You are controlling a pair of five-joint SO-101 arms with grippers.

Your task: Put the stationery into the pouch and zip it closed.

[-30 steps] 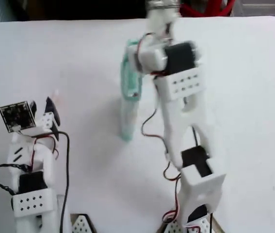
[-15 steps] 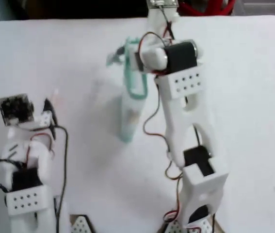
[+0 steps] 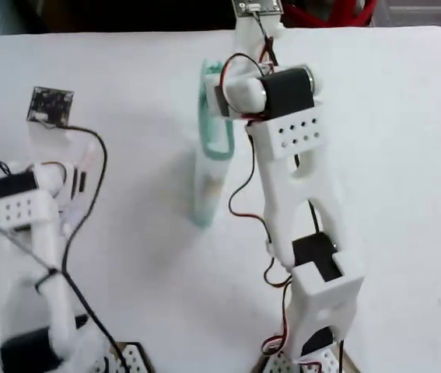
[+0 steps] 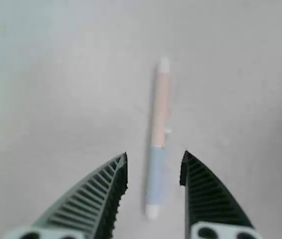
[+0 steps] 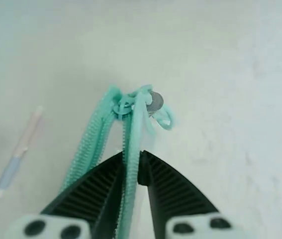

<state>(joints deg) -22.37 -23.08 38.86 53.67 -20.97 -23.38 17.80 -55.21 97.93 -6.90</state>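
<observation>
A pen (image 4: 156, 134) with a pink upper half, a blue lower half and white tips lies flat on the white table. My left gripper (image 4: 153, 164) is open just above it, with the blue end between the two fingertips. The pouch (image 3: 207, 167) is clear with a teal zipper (image 5: 112, 127) and stands on edge at the table's middle. My right gripper (image 5: 132, 162) is shut on one teal zipper edge of the pouch, and the zipper pull (image 5: 154, 102) sits at the far end. The pen (image 5: 19, 152) also lies to the side of the pouch.
The white table (image 3: 407, 116) is bare to the right of the right arm (image 3: 298, 194). The left arm (image 3: 18, 210) stands at the left with its black cable looping beside it. Dark and red items sit past the table's far edge (image 3: 337, 12).
The left arm has stretched away from its base toward the pen, its wrist camera moving farther up the table. The right arm and pouch have hardly shifted.
</observation>
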